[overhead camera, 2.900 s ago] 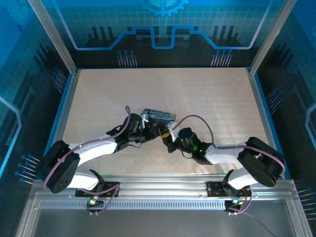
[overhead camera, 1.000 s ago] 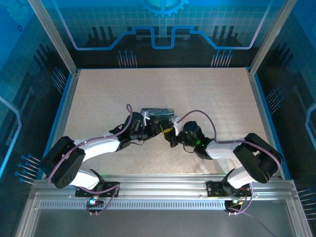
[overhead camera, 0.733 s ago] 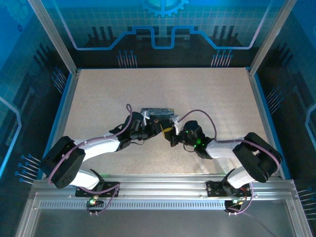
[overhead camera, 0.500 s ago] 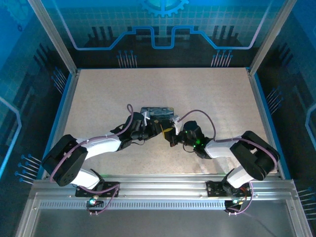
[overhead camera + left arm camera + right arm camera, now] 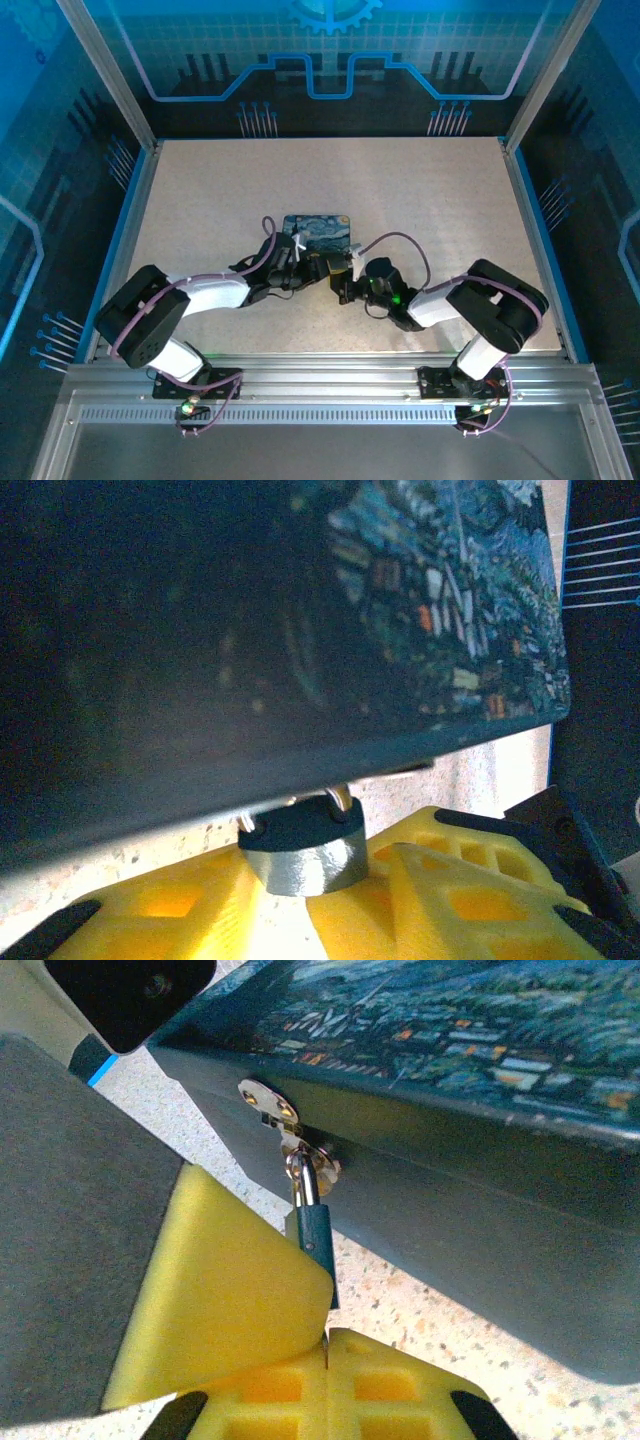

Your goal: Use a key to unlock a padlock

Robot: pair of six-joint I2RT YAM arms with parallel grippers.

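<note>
The tiny dark bluish padlock [image 5: 300, 848] hangs by its silvery shackle from the hasp [image 5: 265, 1100] on the front of the starry-night box [image 5: 318, 230]. My left gripper [image 5: 305, 870] is part open at the padlock, its yellow fingers [image 5: 450, 890] close to the body. In the right wrist view the padlock [image 5: 318, 1238] shows edge-on beside the left gripper's yellow pad [image 5: 220, 1300]. My right gripper [image 5: 327, 1345] sits just below it, shut on a thin metal key blade that points up at the lock's underside. In the top view both grippers [image 5: 320, 262] [image 5: 343, 283] meet at the box's near edge.
The box lies on the speckled beige table [image 5: 420, 190], with open room behind it and to both sides. Blue-edged frame walls [image 5: 128, 220] border the table. Both arms stretch low across the near half.
The box has swung from tilted to lying squarer, with its painted lid facing up. Both grippers moved a little lower and closer together at its front edge.
</note>
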